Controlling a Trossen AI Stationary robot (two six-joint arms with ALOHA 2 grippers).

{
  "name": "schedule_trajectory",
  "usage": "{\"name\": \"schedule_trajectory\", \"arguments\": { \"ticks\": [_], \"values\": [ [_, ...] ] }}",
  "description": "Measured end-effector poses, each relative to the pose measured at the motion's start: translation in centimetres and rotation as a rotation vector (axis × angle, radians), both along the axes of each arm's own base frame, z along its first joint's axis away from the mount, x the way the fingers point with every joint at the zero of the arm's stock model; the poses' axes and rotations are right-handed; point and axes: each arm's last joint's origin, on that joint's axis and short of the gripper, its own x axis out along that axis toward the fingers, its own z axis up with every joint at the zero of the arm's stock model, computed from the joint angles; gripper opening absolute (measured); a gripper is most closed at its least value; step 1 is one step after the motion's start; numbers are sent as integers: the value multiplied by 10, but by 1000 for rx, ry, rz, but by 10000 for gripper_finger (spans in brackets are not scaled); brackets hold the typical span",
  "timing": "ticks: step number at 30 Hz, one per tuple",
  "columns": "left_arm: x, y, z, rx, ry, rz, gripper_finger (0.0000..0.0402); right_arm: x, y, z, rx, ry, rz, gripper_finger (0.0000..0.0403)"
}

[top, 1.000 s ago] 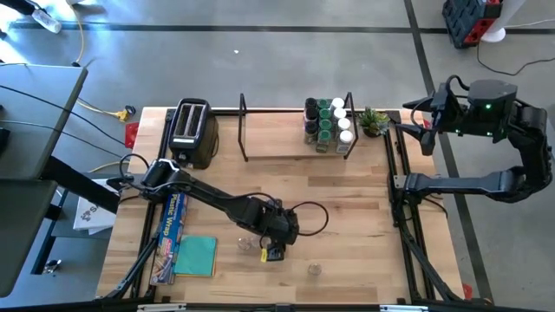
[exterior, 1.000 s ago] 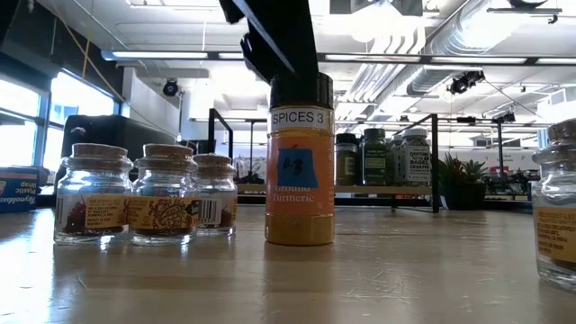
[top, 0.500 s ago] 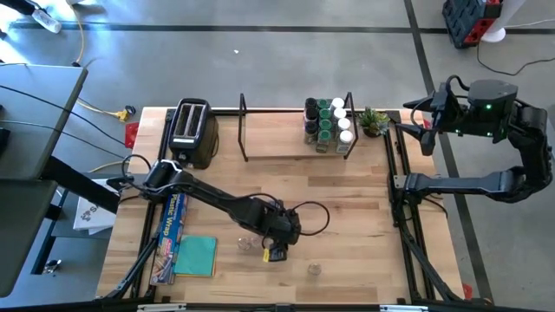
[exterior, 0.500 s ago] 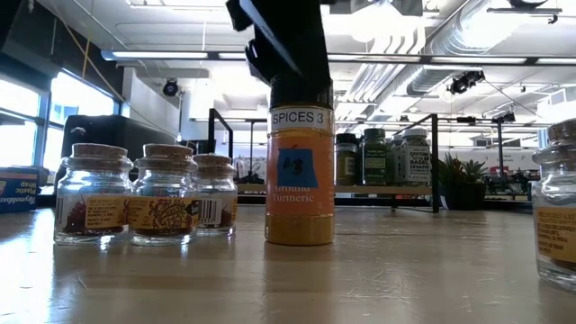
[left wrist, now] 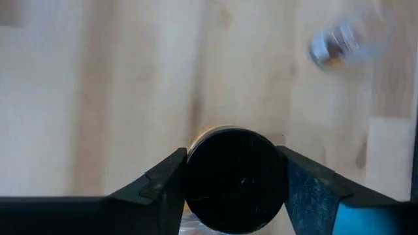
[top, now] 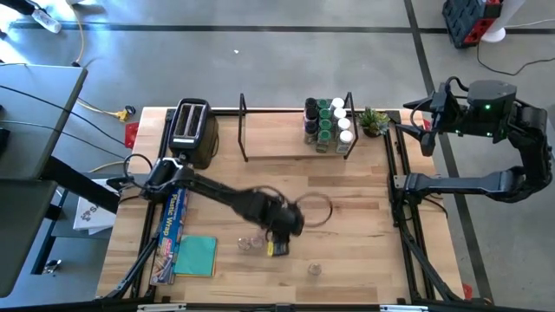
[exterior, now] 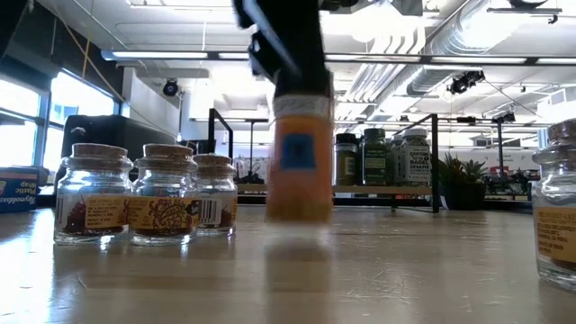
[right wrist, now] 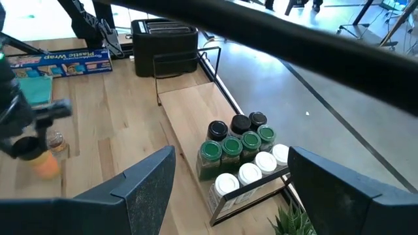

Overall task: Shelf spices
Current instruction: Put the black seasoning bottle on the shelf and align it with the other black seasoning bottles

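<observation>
An orange spice jar (exterior: 299, 162) with a black lid (left wrist: 235, 176) hangs just above the tabletop near the front middle, and my left gripper (top: 277, 236) is shut on it. Three cork-topped glass jars (exterior: 144, 193) stand on the table beside it, and one more glass jar (top: 314, 269) stands nearer the front edge. At the back, the shelf (top: 277, 143) carries a cluster of spice jars (top: 329, 126) with green, white and dark lids at its right end. My right gripper (right wrist: 225, 189) is open, held high off the table's right side. My left gripper pinches the jar's round black lid (left wrist: 196, 173) between its two fingers (left wrist: 163, 186), one on each side of the lid. The fingers come steeply from above. The jar hangs upright below them, its base a little clear of the table.
A black-and-silver toaster (top: 191, 130) stands at the back left. A plastic-wrap box (top: 172, 230) and a teal cloth (top: 197, 256) lie at the front left. A small green plant (top: 375, 121) sits at the shelf's right end. The shelf board left of the jars is bare.
The orange jar stood on the table under my left gripper. It has now risen a little off the tabletop, still upright and blurred by the motion. My left arm shows blurred too. The glass jars have stayed put.
</observation>
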Motion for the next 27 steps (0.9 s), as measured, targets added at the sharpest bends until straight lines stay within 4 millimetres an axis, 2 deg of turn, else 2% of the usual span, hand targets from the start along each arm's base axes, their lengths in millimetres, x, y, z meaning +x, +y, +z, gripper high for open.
{"name": "schedule_trajectory", "arguments": {
  "ticks": [5,9,12,16,19,23,27],
  "values": [
    [12,49,35,86,-36,140,196,0,0,0,0,0,0,291],
    [24,101,63,127,-141,240,196,0,0,0,12,-6,-8,291],
    [28,145,72,165,-199,340,196,0,0,0,19,-10,-12,291],
    [29,198,77,181,-261,465,196,0,0,0,33,-18,-21,291],
    [29,229,76,186,-294,508,195,0,0,0,35,-19,-22,291],
    [33,252,66,158,-307,523,195,0,0,0,48,-25,-29,291],
    [34,260,58,153,-289,526,205,0,0,0,51,-26,-31,291]
  ]
}}
